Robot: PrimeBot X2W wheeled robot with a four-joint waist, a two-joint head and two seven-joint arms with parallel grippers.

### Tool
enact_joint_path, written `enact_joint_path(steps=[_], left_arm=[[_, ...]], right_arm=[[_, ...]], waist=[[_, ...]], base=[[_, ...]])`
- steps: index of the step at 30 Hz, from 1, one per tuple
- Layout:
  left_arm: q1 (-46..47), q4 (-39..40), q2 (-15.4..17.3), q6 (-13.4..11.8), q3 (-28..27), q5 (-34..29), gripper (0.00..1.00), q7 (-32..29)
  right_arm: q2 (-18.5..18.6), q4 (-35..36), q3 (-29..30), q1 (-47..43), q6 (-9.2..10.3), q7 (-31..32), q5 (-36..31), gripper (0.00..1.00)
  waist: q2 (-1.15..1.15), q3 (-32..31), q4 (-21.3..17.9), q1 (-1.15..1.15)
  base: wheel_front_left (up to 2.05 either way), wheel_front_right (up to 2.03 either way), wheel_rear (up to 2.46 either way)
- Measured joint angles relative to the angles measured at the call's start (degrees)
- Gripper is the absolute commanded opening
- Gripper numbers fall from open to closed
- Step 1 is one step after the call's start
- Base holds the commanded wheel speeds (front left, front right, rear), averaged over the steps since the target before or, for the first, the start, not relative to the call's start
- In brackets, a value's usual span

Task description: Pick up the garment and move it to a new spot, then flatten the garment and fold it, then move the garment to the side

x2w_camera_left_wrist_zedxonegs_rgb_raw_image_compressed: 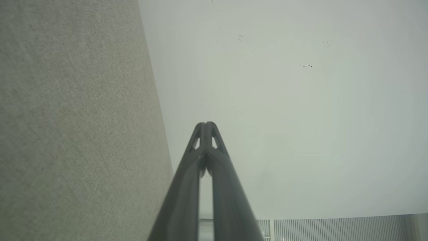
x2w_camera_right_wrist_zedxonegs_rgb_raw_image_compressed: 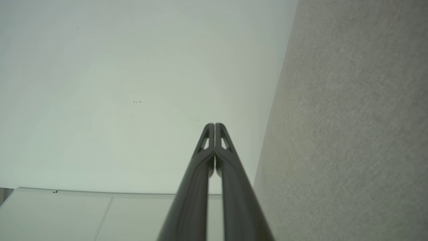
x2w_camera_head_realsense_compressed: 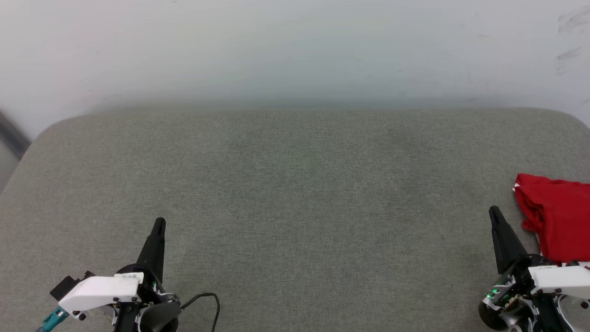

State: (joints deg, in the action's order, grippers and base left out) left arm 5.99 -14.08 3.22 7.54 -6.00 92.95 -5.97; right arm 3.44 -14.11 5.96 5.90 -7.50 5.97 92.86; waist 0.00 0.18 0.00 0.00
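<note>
With the dark two-fingered left end effector and right end effector both pinched closed and empty, the red soft-fabric garment at the grey fabric-covered table's right edge could get shoved off.

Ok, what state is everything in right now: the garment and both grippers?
garment: compact bundle, folded, not held, at the right edge of the grey surface.
left gripper: jaws shut, empty.
right gripper: jaws shut, empty, beside the garment.
</note>
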Motion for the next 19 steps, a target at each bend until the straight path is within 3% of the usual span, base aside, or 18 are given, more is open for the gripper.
enact_joint_path(steps=[19], left_arm=[[0.0, 0.0, -0.1, 0.0, -0.1, 0.0, 0.00, -0.2]], right_arm=[[-0.1, 0.0, 0.1, 0.0, 0.00, 0.1, -0.1, 0.00]], waist=[[0.00, 0.0, 0.0, 0.00]], base=[[0.00, 0.00, 0.00]])
